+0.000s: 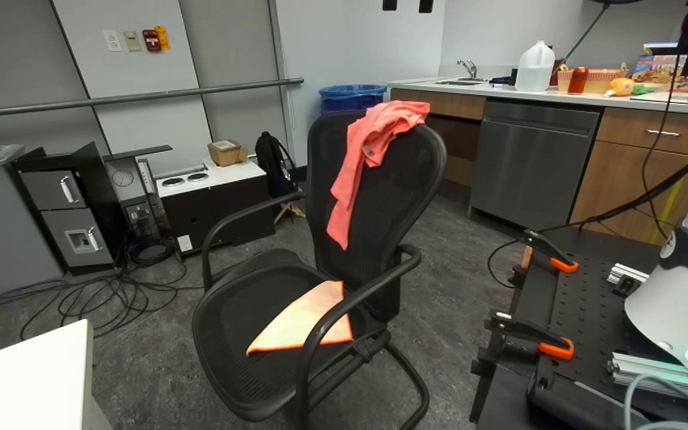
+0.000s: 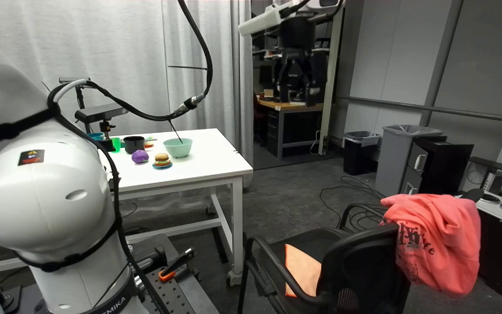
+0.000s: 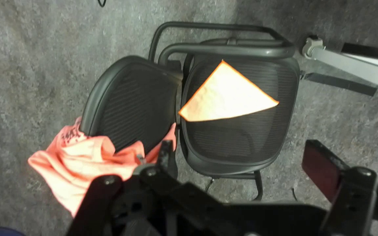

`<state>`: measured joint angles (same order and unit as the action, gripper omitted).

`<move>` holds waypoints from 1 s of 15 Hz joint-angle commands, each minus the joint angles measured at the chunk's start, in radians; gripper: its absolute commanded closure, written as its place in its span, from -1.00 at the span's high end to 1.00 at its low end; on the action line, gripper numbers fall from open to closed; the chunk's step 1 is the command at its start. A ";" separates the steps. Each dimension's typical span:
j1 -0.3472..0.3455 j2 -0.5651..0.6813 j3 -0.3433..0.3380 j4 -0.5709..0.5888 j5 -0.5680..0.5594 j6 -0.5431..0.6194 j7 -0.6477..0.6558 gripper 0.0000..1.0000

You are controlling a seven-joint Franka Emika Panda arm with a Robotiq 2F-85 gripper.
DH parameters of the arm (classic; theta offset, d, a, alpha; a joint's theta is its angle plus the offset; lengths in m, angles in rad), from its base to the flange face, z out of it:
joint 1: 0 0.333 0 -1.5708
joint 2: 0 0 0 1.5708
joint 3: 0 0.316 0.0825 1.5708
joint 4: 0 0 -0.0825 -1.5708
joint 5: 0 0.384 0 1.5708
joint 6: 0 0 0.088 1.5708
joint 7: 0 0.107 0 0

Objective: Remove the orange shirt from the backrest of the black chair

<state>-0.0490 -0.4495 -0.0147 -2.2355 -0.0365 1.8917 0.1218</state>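
A coral-orange shirt (image 1: pixel 374 140) hangs over the top of the black chair's (image 1: pixel 407 179) backrest. In an exterior view, its bulk drapes down the back (image 2: pixel 445 244), with dark print. In the wrist view, the shirt (image 3: pixel 84 160) lies at the lower left, partly hidden by a finger, over the backrest (image 3: pixel 136 101). My gripper (image 3: pixel 240 154) is open, with wide-apart fingers and nothing between them. In an exterior view it (image 2: pixel 294 89) is high in the air, fingers down. Only its fingertips (image 1: pixel 408 5) show at another exterior view's top edge, apart from the shirt.
A pale orange cloth (image 1: pixel 305 316) lies on the chair seat, below the armrests (image 1: pixel 356 298). A white table (image 2: pixel 207 170) holds a green bowl (image 2: pixel 178 148) and toy food. Cables (image 1: pixel 123 292) lie on the floor. The robot's black perforated base table (image 1: pixel 589 310) stands beside the chair.
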 commanded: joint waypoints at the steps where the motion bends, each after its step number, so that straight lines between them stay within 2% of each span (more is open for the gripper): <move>1: -0.025 0.130 -0.026 0.120 -0.064 0.086 -0.063 1.00; 4: -0.047 0.230 -0.049 0.206 -0.133 0.147 -0.101 1.00; 8: -0.066 0.360 -0.058 0.277 -0.253 0.223 -0.089 1.00; 15: -0.052 0.516 -0.066 0.295 -0.470 0.273 -0.032 1.00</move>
<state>-0.1056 0.0060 -0.0725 -1.9830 -0.4265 2.1636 0.0670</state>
